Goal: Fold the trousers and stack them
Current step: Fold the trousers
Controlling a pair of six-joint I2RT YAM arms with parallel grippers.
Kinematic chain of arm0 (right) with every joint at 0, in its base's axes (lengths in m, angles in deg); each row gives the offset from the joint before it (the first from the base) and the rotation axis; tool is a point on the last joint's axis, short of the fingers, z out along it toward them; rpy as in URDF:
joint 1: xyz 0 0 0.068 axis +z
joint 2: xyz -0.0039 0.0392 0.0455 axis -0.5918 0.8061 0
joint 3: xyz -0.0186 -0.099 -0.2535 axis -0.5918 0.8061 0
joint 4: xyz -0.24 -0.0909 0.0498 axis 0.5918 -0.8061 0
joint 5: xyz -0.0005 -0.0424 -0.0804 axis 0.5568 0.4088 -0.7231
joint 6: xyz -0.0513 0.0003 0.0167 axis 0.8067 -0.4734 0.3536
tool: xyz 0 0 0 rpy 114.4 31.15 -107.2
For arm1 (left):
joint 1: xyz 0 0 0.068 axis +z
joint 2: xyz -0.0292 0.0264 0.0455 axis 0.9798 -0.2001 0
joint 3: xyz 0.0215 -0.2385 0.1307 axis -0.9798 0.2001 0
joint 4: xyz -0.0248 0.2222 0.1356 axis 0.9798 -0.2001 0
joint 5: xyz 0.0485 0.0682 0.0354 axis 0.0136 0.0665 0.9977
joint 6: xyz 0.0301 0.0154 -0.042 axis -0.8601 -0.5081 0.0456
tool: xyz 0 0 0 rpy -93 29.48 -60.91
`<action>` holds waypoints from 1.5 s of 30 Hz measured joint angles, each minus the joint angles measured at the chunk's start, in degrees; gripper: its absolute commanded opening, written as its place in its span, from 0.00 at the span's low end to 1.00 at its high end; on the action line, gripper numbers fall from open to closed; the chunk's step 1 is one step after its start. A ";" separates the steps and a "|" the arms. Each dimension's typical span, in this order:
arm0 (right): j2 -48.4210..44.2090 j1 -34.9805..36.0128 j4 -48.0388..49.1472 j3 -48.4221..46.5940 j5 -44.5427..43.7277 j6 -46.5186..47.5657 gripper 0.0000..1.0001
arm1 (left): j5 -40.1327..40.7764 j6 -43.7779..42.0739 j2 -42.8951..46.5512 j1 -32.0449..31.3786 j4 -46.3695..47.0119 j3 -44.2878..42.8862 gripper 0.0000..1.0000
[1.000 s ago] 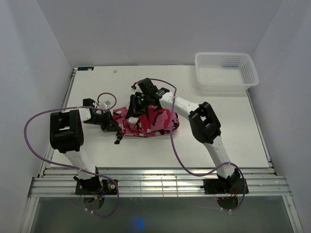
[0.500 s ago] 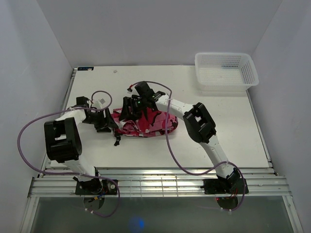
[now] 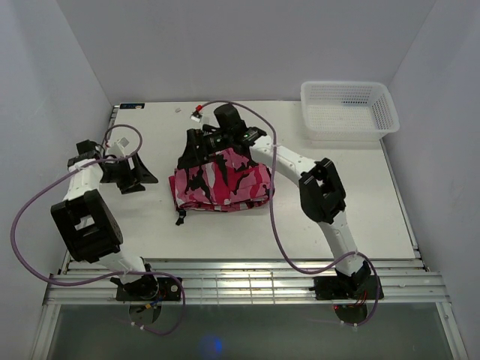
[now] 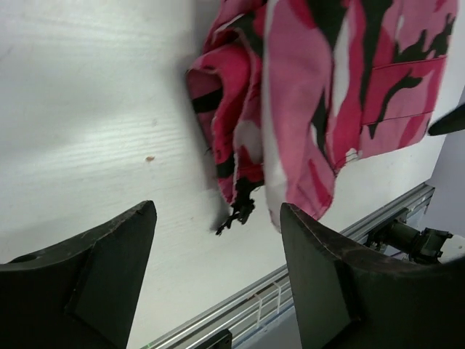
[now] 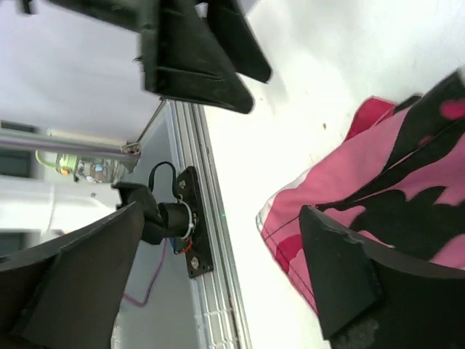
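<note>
Trousers [image 3: 222, 186], one camouflage pair, lie folded in a compact pile near the middle of the table [image 3: 345, 202]. Both grippers have their jaws spread wide, with nothing between them. The left gripper [image 3: 137, 180] sits at the pile's 9 o'clock, clear of the cloth, and the right gripper [image 3: 192, 153] hovers at its 11 o'clock edge. One white basket [image 3: 349, 109] stands at the table's 1 o'clock corner.

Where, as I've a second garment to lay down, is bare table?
Bare: the table right of the right arm, nearer than the basket, and the strip between trousers and front rail. Crowded: the trousers' left and far sides, by the left gripper and right gripper.
</note>
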 measured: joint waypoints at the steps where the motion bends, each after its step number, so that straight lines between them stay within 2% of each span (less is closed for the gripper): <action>1: -1.27 -0.63 -0.50 0.02 0.83 0.76 0.85 | -0.87 0.35 0.00 -0.79 0.22 -1.22 0.80; 2: -2.89 -1.88 -1.03 0.02 1.75 2.64 0.74 | -1.31 0.85 0.00 -1.75 0.48 -2.14 0.80; 4: -6.27 -5.42 -3.78 -0.02 3.04 7.30 0.66 | -1.55 2.16 0.00 -5.09 2.56 -4.07 0.80; 5: -7.96 -7.87 -6.21 -0.07 3.34 10.25 0.55 | -1.22 2.95 0.00 -7.34 3.89 -4.68 0.78; 7: -10.62 -13.94 -11.89 -0.09 3.15 17.07 0.49 | 0.46 4.50 -0.09 -12.04 6.34 -5.35 0.68; 8: -11.45 -17.31 -15.13 -0.09 2.75 20.96 0.39 | 0.79 4.96 -0.31 -14.23 7.15 -5.62 0.64; 9: -11.93 -20.37 -18.40 -0.09 2.16 24.98 0.37 | 0.66 5.33 -0.74 -16.35 7.91 -5.92 0.56; 11: -11.91 -26.25 -24.04 0.11 0.83 31.58 0.27 | -0.68 5.84 -2.10 -19.45 8.94 -6.73 0.50; 12: -11.85 -28.72 -26.69 0.79 0.42 34.71 0.26 | -2.01 6.43 -3.28 -20.98 9.57 -7.34 0.47; 15: -11.28 -32.35 -33.75 3.23 0.79 41.35 0.22 | -5.29 9.16 -6.49 -23.58 11.45 -7.98 0.47; 19: -10.29 -30.12 -37.64 6.34 4.15 45.97 0.21 | -6.69 13.68 -10.82 -24.52 14.25 -7.52 0.54; 22: -9.68 -26.32 -37.99 8.83 6.86 48.19 0.22 | -5.64 15.61 -14.34 -23.15 15.43 -7.41 0.54; 25: -8.66 -22.80 -37.35 11.47 8.61 49.48 0.22 | -4.09 16.35 -18.10 -18.71 15.54 -7.32 0.53; 28: -8.44 -20.39 -35.17 18.29 9.03 50.18 0.22 | -2.36 14.86 -21.38 -14.51 13.97 -7.45 0.53; 32: -6.01 -19.47 -31.78 27.63 9.64 49.35 0.21 | -2.91 11.96 -24.00 -12.46 10.86 -9.38 0.62; 33: -5.31 -19.50 -30.69 29.29 10.36 49.05 0.22 | -3.06 10.64 -23.91 -12.74 10.08 -10.25 0.67; 36: -6.60 -19.67 -27.61 33.29 12.48 47.21 0.30 | -4.00 5.73 -23.34 -13.44 7.37 -13.90 0.72; 39: -10.29 -18.80 -24.28 36.00 11.63 44.61 0.40 | -7.50 0.55 -20.35 -13.57 3.02 -16.72 0.73; 40: -11.52 -18.38 -23.65 36.17 11.26 43.78 0.47 | -9.16 -1.07 -18.67 -13.66 1.36 -17.07 0.73; 45: -17.40 -17.42 -21.73 34.23 11.28 41.00 0.55 | -16.17 -8.66 -8.72 -15.02 -6.56 -15.23 0.68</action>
